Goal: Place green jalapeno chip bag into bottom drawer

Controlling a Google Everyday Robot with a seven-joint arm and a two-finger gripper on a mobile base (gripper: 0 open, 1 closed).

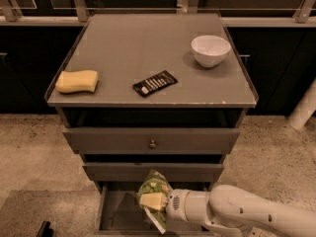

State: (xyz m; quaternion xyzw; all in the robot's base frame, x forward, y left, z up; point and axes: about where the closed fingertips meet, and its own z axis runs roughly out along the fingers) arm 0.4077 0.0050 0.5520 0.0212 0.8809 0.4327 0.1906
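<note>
One high, near camera looks down at the cabinet [123, 141], gripper [154, 203] low-centre clutching the green jalapeno chip bag [154, 183].

Green-and-white green jalapeno chip bag [154, 183] held in white gripper [154, 202] at 6 o'clock, yellow sponge [76, 81], white bowl [211, 50], black white-printed wrapper [155, 83]

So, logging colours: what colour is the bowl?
White bowl, camera view; gripper holds chip bag above bottom drawer.

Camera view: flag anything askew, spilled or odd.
Nothing spilled. The black wrapper lies diagonally on the cabinet top; the gripper holds the crumpled green jalapeno chip bag over the open bottom drawer.
</note>
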